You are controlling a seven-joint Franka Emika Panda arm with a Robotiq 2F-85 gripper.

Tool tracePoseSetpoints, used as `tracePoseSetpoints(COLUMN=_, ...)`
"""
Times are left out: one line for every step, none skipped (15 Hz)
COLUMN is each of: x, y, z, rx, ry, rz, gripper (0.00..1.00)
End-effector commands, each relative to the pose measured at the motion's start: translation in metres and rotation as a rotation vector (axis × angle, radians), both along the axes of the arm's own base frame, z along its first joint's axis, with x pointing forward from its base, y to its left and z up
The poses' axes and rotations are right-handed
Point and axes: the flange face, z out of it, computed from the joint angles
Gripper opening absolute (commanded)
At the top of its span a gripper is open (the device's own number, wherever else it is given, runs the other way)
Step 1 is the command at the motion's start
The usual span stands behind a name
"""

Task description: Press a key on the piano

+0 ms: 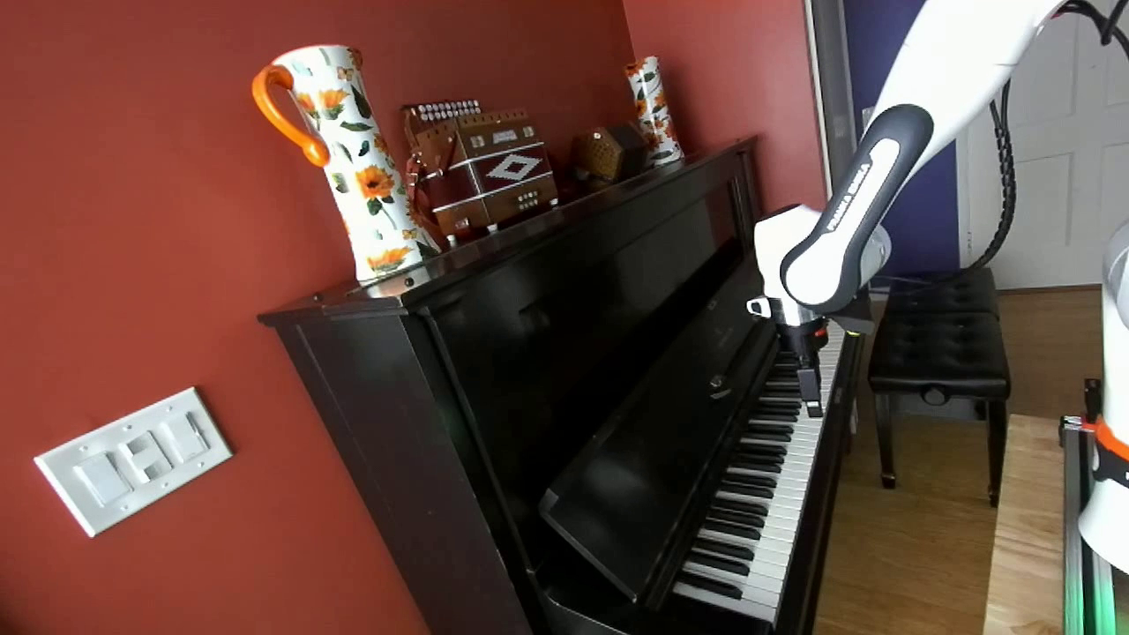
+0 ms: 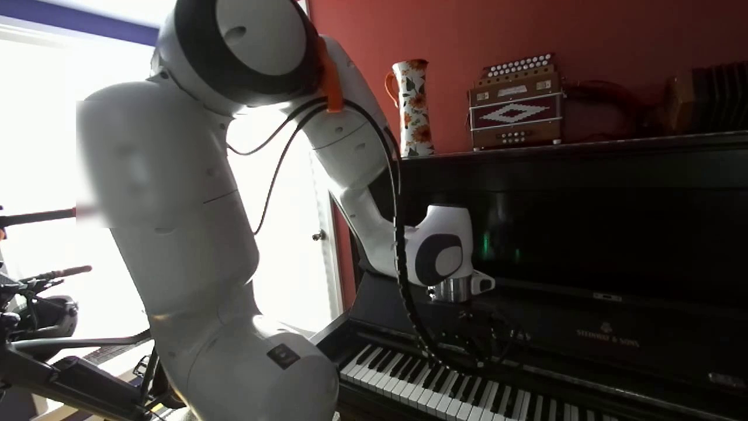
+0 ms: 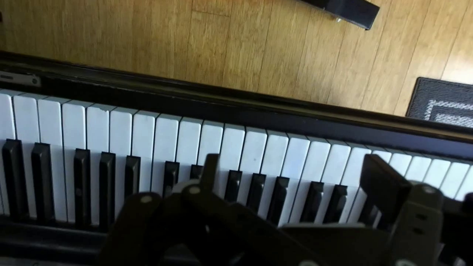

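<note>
Glossy black, the piano [image 1: 564, 353] stood across a strip of floor [image 1: 895, 564] from the edge of the wooden tabletop [image 1: 1026, 520] as the claw [image 3: 291, 162], its fingers [image 3: 382, 179] parted and empty, was poised over the keys [image 3: 255, 147]. The reach looked all but finished; no key appeared sunk, leaving, it seemed, the press itself. Whether a fingertip touched could not be told from where I stood.
</note>
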Motion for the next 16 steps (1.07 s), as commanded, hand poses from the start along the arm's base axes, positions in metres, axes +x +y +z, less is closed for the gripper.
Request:
tracePoseSetpoints(x=0.011, y=-0.015, z=-0.033, rx=-0.001, ry=-0.014, rz=-0.024, gripper=0.68)
tracePoseSetpoints(x=0.013, y=-0.018, z=-0.040, rx=-0.002, ry=-0.023, rz=-0.027, gripper=0.58)
tracePoseSetpoints(x=0.015, y=-0.022, z=-0.048, rx=0.008, ry=-0.030, rz=-0.040, gripper=0.50)
tracePoseSetpoints(x=0.018, y=-0.024, z=-0.054, rx=0.012, ry=-0.034, rz=-0.046, gripper=0.43)
tracePoseSetpoints(x=0.020, y=-0.025, z=-0.059, rx=0.022, ry=-0.039, rz=-0.052, gripper=0.35)
tracePoseSetpoints(x=0.023, y=-0.026, z=-0.064, rx=0.030, ry=-0.042, rz=-0.055, gripper=0.28)
tracePoseSetpoints(x=0.027, y=-0.027, z=-0.069, rx=0.040, ry=-0.048, rz=-0.065, gripper=0.19)
tracePoseSetpoints(x=0.032, y=-0.027, z=-0.073, rx=0.053, ry=-0.049, rz=-0.070, gripper=0.13)
tracePoseSetpoints(x=0.036, y=-0.028, z=-0.078, rx=0.051, ry=-0.047, rz=-0.074, gripper=0.06)
tracePoseSetpoints(x=0.039, y=-0.028, z=-0.081, rx=0.059, ry=-0.047, rz=-0.080, gripper=0.01)
tracePoseSetpoints(x=0.043, y=-0.029, z=-0.085, rx=0.066, ry=-0.046, rz=-0.086, gripper=0.00)
tracePoseSetpoints(x=0.034, y=-0.024, z=-0.072, rx=0.051, ry=-0.042, rz=-0.079, gripper=0.07)
tracePoseSetpoints(x=0.038, y=-0.024, z=-0.076, rx=0.056, ry=-0.040, rz=-0.083, gripper=0.01)
tracePoseSetpoints(x=0.040, y=-0.025, z=-0.078, rx=0.058, ry=-0.037, rz=-0.086, gripper=0.01)
tracePoseSetpoints(x=0.041, y=-0.025, z=-0.080, rx=0.058, ry=-0.035, rz=-0.087, gripper=0.01)
tracePoseSetpoints(x=0.042, y=-0.025, z=-0.081, rx=0.058, ry=-0.035, rz=-0.087, gripper=0.01)
